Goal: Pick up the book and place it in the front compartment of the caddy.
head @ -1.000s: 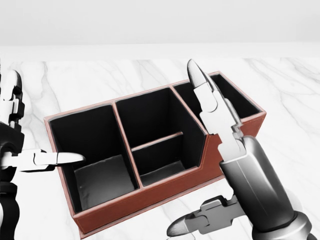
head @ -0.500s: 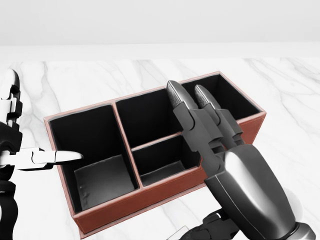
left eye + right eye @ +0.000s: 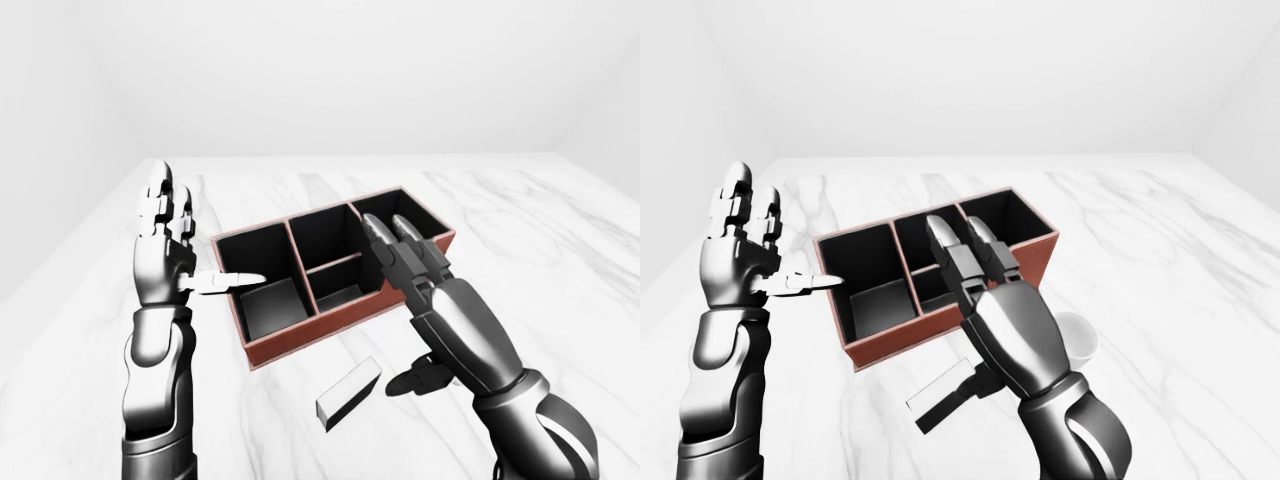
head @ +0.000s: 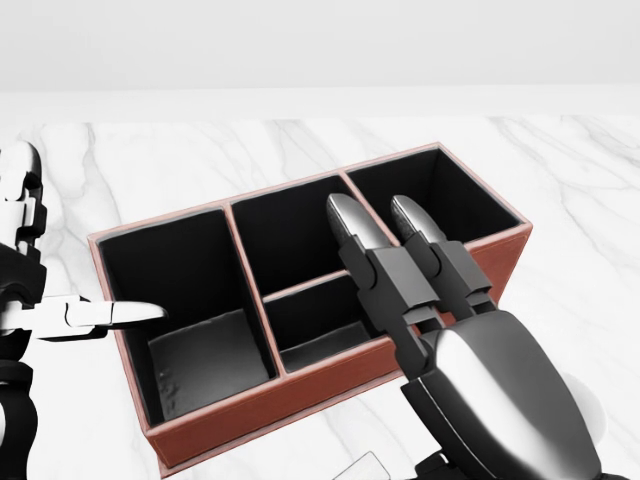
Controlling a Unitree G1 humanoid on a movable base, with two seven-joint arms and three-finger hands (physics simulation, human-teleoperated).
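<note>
Your right hand (image 4: 400,270) is coming down lower than it was 1 second ago: then its fingers were pointing up over the right end of the caddy (image 3: 262,350), and now 2 of them are lying side by side, stretched out over the divider between the caddy's back middle and right compartments in the head view. You are keeping those fingers close together and gripping nothing, with the thumb (image 3: 415,378) sticking out below the palm in the left-eye view. Your left hand (image 3: 165,255) is hanging just left of the caddy, fingers pointing upward and open, its thumb reaching over the caddy's left wall. You are not touching the book (image 3: 348,392); it is lying flat on the marble table (image 3: 560,260) just below the caddy's near wall in the left-eye view, close to your right thumb. Right of the caddy in the right-eye view, a white cup (image 3: 1080,340) is peeking out beside your right forearm.
</note>
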